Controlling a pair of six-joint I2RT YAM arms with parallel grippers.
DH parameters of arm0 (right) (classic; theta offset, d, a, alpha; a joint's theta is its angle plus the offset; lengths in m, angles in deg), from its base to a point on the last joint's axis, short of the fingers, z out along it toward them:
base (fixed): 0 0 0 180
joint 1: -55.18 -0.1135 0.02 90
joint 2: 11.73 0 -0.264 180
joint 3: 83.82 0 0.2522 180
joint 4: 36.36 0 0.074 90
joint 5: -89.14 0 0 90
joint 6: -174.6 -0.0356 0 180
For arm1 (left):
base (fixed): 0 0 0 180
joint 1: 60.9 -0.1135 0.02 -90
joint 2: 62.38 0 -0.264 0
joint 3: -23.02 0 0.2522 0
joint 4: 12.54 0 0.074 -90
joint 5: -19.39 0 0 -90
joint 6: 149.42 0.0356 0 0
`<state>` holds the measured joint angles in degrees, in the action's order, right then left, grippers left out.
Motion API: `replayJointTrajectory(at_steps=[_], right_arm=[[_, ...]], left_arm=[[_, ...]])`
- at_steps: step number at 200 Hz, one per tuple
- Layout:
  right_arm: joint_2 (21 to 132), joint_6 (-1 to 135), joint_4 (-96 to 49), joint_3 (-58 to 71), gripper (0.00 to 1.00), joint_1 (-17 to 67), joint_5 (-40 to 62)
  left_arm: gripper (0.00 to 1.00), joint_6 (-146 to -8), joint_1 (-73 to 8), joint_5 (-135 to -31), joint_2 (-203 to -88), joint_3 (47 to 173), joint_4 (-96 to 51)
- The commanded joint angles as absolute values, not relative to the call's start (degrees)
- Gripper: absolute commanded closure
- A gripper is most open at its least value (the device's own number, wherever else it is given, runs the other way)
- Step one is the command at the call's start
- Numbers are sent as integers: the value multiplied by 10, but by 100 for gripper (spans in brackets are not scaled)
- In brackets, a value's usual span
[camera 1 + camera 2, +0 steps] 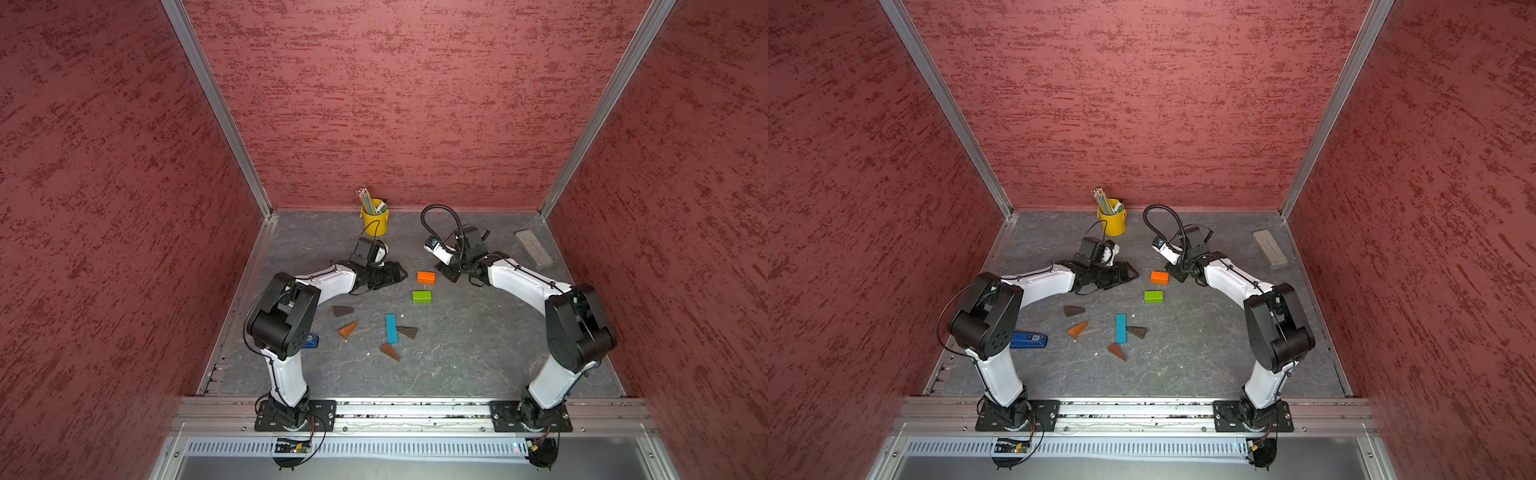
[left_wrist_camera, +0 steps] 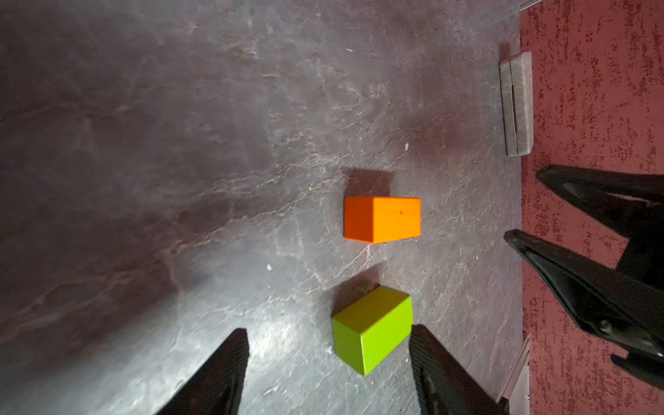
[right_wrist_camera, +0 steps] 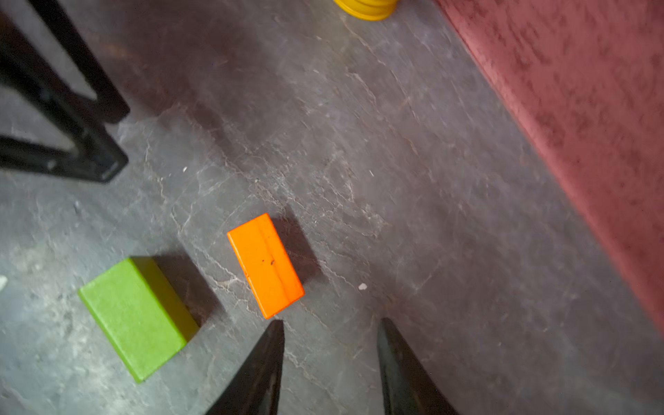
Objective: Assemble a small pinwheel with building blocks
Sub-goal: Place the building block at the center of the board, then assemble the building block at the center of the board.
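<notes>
The building blocks lie loose on the grey floor. The orange block [image 1: 426, 277] [image 2: 382, 219] [image 3: 266, 266] and green block [image 1: 422, 296] [image 2: 372, 328] [image 3: 136, 316] sit a little apart at the centre. Nearer the front are the blue bar [image 1: 391, 328], two dark wedges [image 1: 343, 311] [image 1: 407, 331] and two reddish wedges [image 1: 348, 329] [image 1: 390, 351]. My left gripper [image 1: 400, 273] [image 2: 327, 330] is open, with the green block just off one fingertip. My right gripper [image 1: 451, 272] [image 3: 331, 322] is open, its tip beside the orange block's end.
A yellow cup of pencils [image 1: 375, 222] stands at the back wall. A grey eraser-like block [image 1: 534, 248] lies at the back right. A blue stapler [image 1: 1028, 340] lies by the left arm's elbow. Red walls close in three sides.
</notes>
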<state>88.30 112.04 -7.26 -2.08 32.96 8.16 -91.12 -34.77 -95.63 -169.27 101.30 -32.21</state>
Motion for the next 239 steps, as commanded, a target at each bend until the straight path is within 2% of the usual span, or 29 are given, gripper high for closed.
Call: replayJointTrajectory(at_steps=[1, 34, 72, 101, 140, 171, 210, 239], right_arm=[[898, 885, -52, -16, 56, 332, 96], [861, 722, -132, -98, 51, 333, 143], [857, 654, -187, -130, 52, 334, 161], [863, 605, -239, -140, 56, 345, 191], [892, 584, -239, -126, 56, 346, 198], [899, 583, -238, -124, 56, 346, 187], [913, 578, -238, -119, 64, 346, 181], [917, 575, -243, -124, 65, 346, 173]], left_arm=[[32, -913, -339, -968, -1720, 1043, -307], [38, -924, -328, -960, -1754, 1073, -312], [44, -923, -322, -969, -1786, 1104, -315], [55, -914, -322, -981, -1806, 1130, -328], [63, -912, -321, -983, -1822, 1152, -341], [66, -915, -320, -990, -1829, 1156, -339], [70, -913, -319, -1002, -1836, 1164, -342], [72, -909, -317, -1004, -1838, 1166, -347]])
